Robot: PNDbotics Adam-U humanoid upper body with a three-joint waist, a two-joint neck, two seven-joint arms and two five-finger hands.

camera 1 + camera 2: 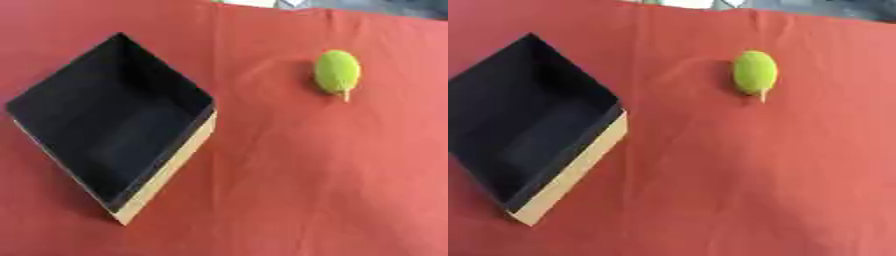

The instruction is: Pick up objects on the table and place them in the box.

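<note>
Red cloth [289, 190] is spread over the table. At left, an open box [166, 170] with a black interior and pale outer walls is set cornerwise. Well apart to its right, toward the far edge, a yellow-green oval fruit [337, 71] with a pale stem lies on the cloth. Neither hand is shown, so no grasp can be judged.

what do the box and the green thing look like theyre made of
The open black-lined box looks like cardboard: matte dark inside, with a plain tan outer wall. The yellow-green oval object with a pale stem-like tip has a dull, slightly fuzzy look, perhaps plastic or foam; its material is unclear.
</note>
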